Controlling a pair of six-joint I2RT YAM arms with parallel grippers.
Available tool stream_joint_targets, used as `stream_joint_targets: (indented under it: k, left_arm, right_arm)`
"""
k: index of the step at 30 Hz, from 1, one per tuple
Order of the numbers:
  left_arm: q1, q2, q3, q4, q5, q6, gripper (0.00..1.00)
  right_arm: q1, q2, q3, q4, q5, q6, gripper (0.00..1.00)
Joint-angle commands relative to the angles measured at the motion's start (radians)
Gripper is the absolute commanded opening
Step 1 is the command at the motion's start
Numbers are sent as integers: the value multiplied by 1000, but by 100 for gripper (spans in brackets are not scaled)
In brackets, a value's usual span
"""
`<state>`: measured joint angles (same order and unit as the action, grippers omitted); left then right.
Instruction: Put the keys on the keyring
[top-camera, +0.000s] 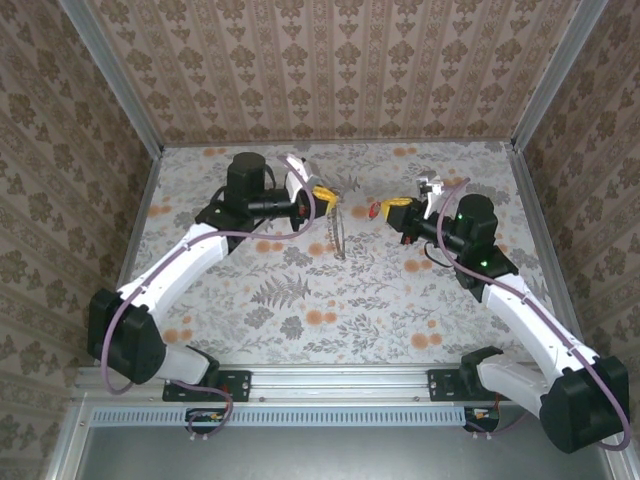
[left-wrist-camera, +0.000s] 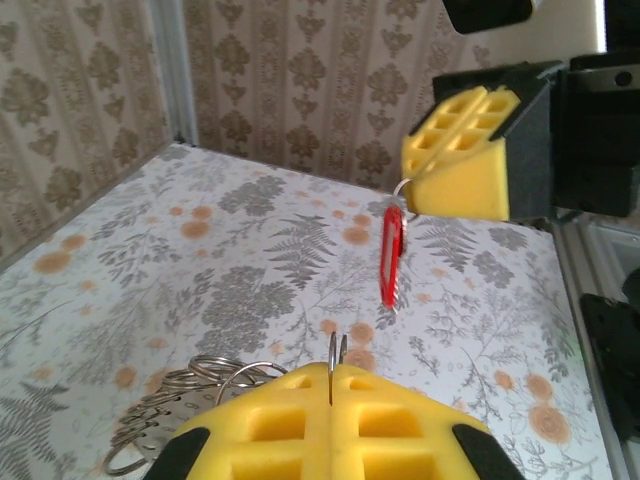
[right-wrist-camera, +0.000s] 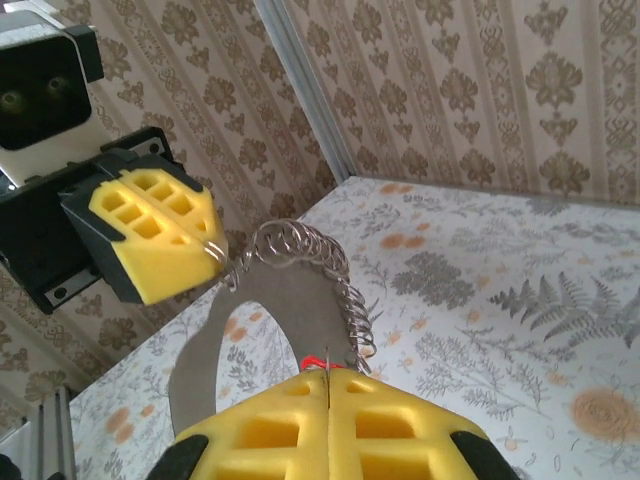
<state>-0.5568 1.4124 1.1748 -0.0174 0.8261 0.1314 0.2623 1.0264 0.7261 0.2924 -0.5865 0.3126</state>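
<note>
The left gripper (left-wrist-camera: 331, 392), clamped shut, pinches the large grey-brown metal keyring (top-camera: 338, 232) by its wire, so the hoop hangs free above the floral tabletop (top-camera: 300, 300). Just right, the right gripper (right-wrist-camera: 326, 395), also shut, holds the tiny red key (left-wrist-camera: 391, 255) tag (dangling) towards it, likely for threading. Open room lies between and below.

The left arm (top-camera: 185, 262) and right arm (top-camera: 530, 325) are white-shelled with black joints (top-camera: 125, 338), purple cables (top-camera: 107, 345) and yellow gridded jaws.
</note>
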Motion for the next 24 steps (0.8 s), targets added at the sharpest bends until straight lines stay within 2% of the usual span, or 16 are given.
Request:
stream_joint_targets:
  k: [1, 11, 24]
  left_arm:
    - [-23, 15, 68, -45, 82, 90, 0]
    - [-75, 67, 162, -115, 56, 128, 0]
    - [-87, 79, 152, -89, -6, 111, 0]
  right_arm:
    - [-1, -19, -7, 47, 17, -45, 0]
    - [10, -11, -3, 31, -34, -79, 0]
    - [75, 15, 53, -15, -51, -110, 0]
